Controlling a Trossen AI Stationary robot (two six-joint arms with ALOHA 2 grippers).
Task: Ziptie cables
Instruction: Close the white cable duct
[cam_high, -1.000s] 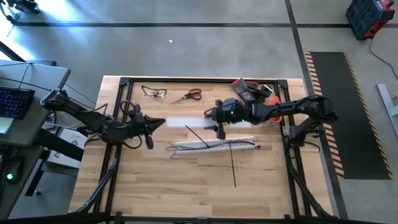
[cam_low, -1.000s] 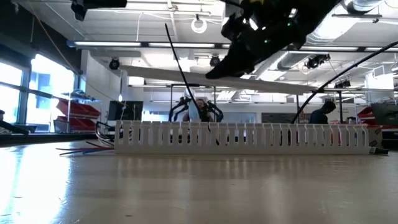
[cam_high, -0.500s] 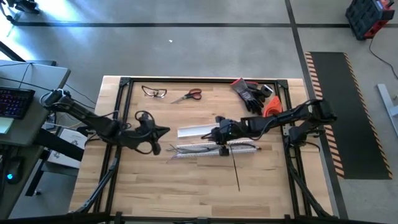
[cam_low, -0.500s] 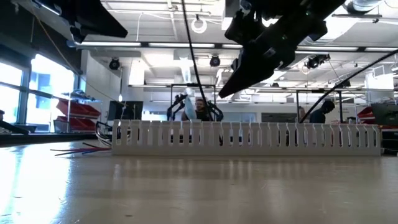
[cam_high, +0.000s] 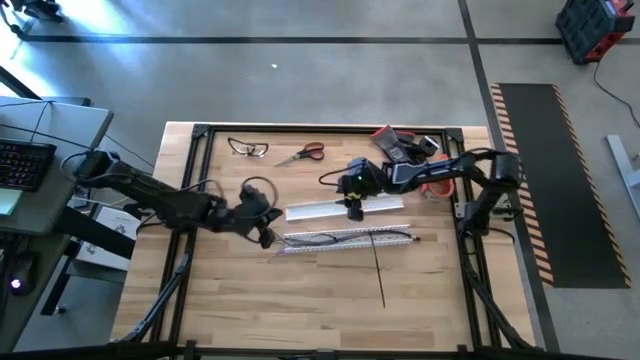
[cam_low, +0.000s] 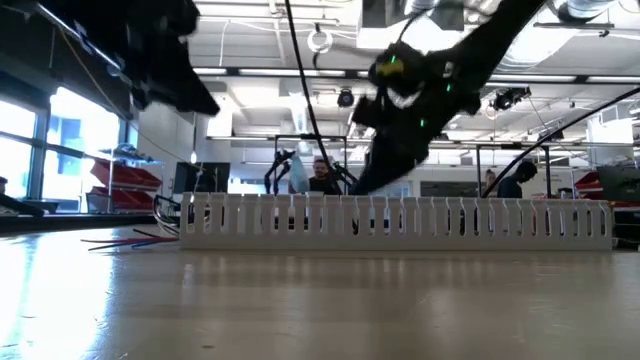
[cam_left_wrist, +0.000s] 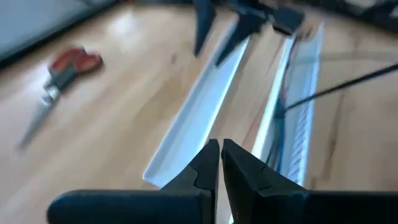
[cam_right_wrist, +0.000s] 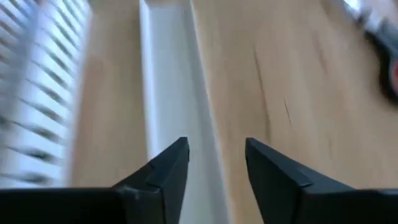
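Positioning both arms over the work comes first. The right gripper (cam_high: 354, 208) hangs over the white channel cover (cam_high: 344, 208), a flat strip lying just behind the white slotted channel (cam_high: 345, 237); its own wrist view shows the fingers spread, with nothing between them and the cover passing below the gap. The left gripper (cam_high: 266, 217) sits near the left ends of the cover and the channel, fingers pressed together and empty in its wrist view.

The cables (cam_high: 310, 239) lie along the slotted channel, and their loose ends spill out past its left end onto the table (cam_high: 250, 300). One ziptie (cam_high: 380, 270) sticks up into the air, its far end touching or crossing the channel and the rest running toward the front edge. A second thin dark strip stands up behind the channel in the low view; what holds it cannot be told.

Judged from this layout, no tie is yet around the bundle, so the step in hand is still preparation.

- Decide whether the cover must be moved; it is not part of the tying.
- Pinch the ziptie near one end, since its free end stands clear of the table.
- Gather the limp wires at the open left end before threading, where no slotted walls obstruct the fingers.

Scissors (cam_high: 302, 154), safety glasses (cam_high: 247, 149) and a pair of gloves (cam_high: 400, 146) lie along the rear edge, well apart from the work.
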